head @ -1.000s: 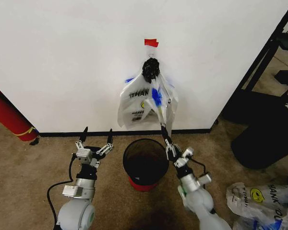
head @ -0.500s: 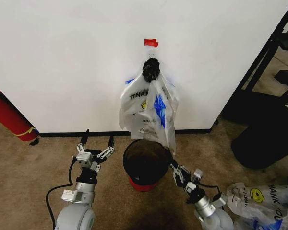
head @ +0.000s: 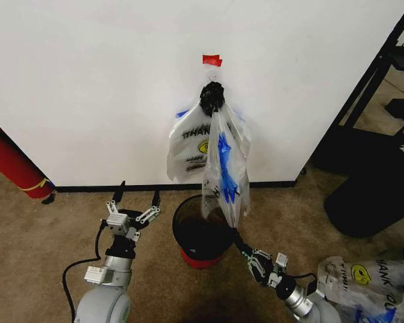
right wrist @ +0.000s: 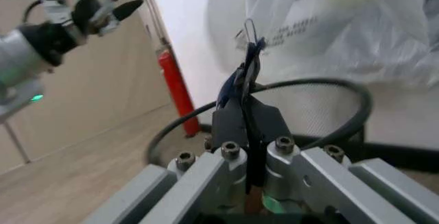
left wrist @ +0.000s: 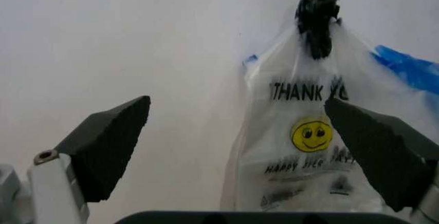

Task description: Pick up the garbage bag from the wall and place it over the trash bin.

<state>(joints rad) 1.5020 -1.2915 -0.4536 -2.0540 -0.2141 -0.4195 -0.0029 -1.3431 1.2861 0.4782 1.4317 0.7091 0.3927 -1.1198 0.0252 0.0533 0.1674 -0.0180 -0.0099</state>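
Since a second ago the right gripper (head: 237, 237) has dropped from up beside the bag to low at the near rim of the trash bin (head: 203, 227), dragging a sheet of the garbage bag (head: 222, 168) down and outward with it; the left gripper (head: 136, 196) has barely shifted.

Right arm is cut off at the picture's lower edge in the head view; its fingertips are half lost against the dark bin mouth. In the right wrist view the right gripper (right wrist: 248, 88) is clenched, jaws pressed together on a small dark clip with a wire loop (right wrist: 322, 23), just in front of the trash bin (right wrist: 343, 106) rim. Whether any plastic is pinched too is hard to make out.

Left gripper sits left of the bin, higher than its rim, fingers spread wide and holding nothing. In the left wrist view its two dark fingertips (left wrist: 110, 142) frame the garbage bag (left wrist: 309, 147), well apart from it.

The pulled sheet hangs stretched from the black knot on the hook down to the right gripper, over the bin mouth. The rest of the bag, with smiley and "THANK" print, hangs flat on the wall (head: 87, 87) under a piece of red tape (head: 212, 60). A red cylinder (head: 13, 161) leans at far left, partly cut off.
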